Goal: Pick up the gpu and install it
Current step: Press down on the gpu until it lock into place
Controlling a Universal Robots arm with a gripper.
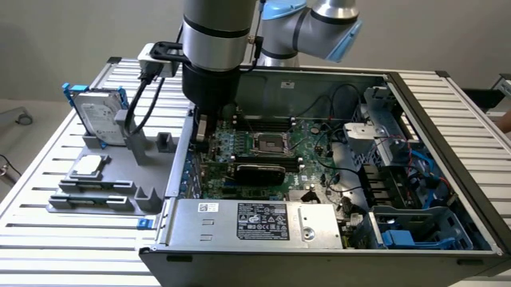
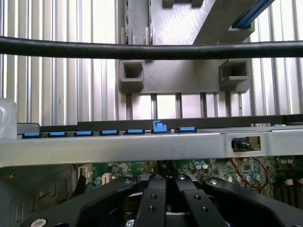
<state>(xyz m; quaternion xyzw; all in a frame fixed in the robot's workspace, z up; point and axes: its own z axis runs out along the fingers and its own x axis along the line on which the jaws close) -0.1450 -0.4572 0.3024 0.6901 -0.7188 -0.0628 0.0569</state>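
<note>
Already your gripper (image 2: pixel 166 182) is pinched fully shut, holding nothing you can see, low over the motherboard (image 1: pixel 267 149). Card (image 1: pixel 257 169) lies flat-seated in the case (image 1: pixel 399 95), just toward the power supply (image 1: pixel 255 222), long axis across.
</note>
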